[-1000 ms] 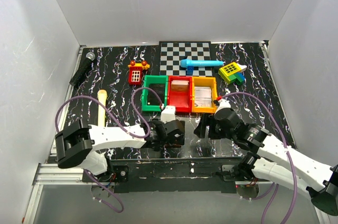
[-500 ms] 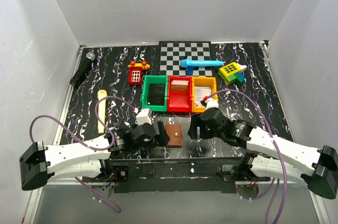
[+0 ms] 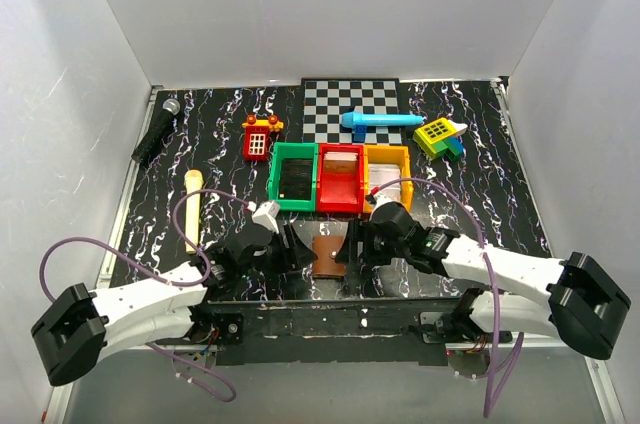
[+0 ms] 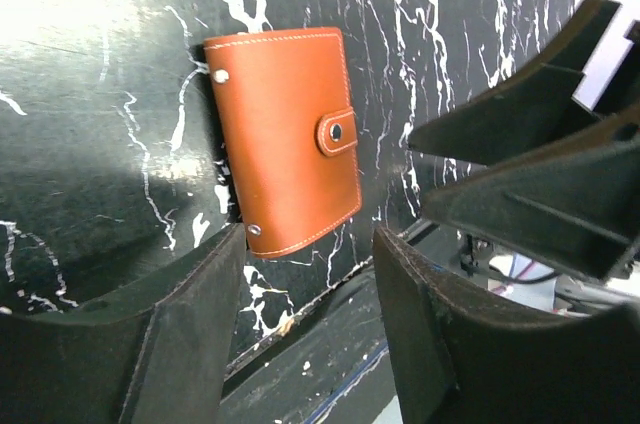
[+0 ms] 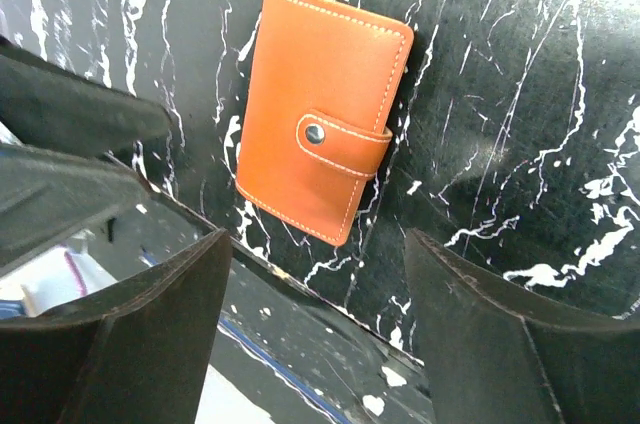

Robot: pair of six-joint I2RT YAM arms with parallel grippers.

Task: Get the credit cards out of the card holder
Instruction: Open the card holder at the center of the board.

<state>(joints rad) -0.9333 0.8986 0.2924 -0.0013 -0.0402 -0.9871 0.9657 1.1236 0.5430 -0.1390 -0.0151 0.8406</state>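
The card holder (image 3: 328, 254), a brown leather wallet, lies flat and snapped shut near the table's front edge, between my two grippers. In the left wrist view the card holder (image 4: 285, 139) sits just beyond my left gripper (image 4: 310, 256), which is open with nothing between its fingers. In the right wrist view the card holder (image 5: 325, 164) lies just ahead of my open, empty right gripper (image 5: 318, 279). From above, the left gripper (image 3: 291, 247) is close on the holder's left and the right gripper (image 3: 354, 244) close on its right. No credit cards show.
A green bin (image 3: 275, 179), a red bin (image 3: 340, 206) and an orange bin (image 3: 388, 150) stand in a row just behind the holder. Farther back are a checkerboard mat (image 3: 350, 99), a blue toy (image 3: 380, 120), a red toy (image 3: 258, 139) and a microphone (image 3: 157, 130); a wooden stick (image 3: 192, 209) lies to the left of the bins.
The left gripper drew back leftward off the card holder, uncovering it, and its jaws have narrowed. The right gripper moved left toward the holder.
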